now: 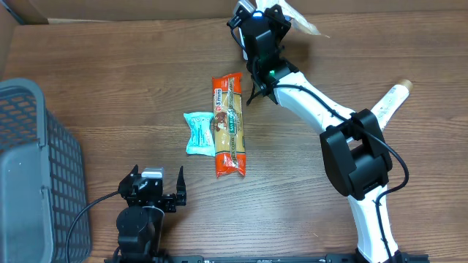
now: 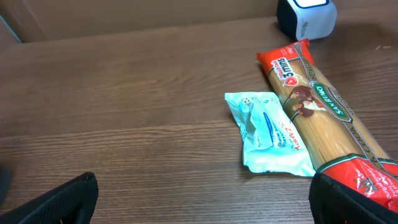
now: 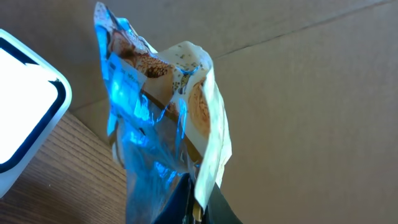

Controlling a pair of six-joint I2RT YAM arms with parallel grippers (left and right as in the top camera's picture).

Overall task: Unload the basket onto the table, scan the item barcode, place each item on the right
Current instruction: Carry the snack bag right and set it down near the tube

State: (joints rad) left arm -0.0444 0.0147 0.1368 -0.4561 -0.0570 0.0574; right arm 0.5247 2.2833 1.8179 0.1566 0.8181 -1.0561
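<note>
A grey plastic mesh basket (image 1: 29, 161) stands at the left edge of the brown wooden table (image 1: 110, 80). At the near edge the left tool (image 1: 156, 183) sits with its fingers spread wide, holding nothing. Just ahead of it lie a pale teal plastic sachet (image 2: 273, 130) and, touching the sachet's right side, a long clear spaghetti packet with orange-red ends (image 2: 323, 118), its long axis running away from the near edge. A red badge on the spaghetti packet appears to read "3 mins". The green band below it and the red lettering on the sachet appear to read "SANREMO" and "ZAPPY".

Beyond the far end of the spaghetti packet sits a white box-shaped scanner with a dark rim (image 2: 306, 15). Over it, at the back of the table by the cardboard wall (image 3: 311, 93), the right tool (image 3: 194, 208) is pressed together, pinching the bottom edge of a crinkled clear-and-cream snack wrapper (image 3: 161, 118). The wrapper stands upright from the fingertips, lit blue on one face. In the right wrist view the scanner lies just to the wrapper's left, so presenting the barcode looks likely to depend on turning that lit face toward it. No barcode can be made out. The right arm is clearly the one nearer the scanner, with the left tool well apart. A white tube with a tan cap (image 1: 391, 98) lies at far right.
</note>
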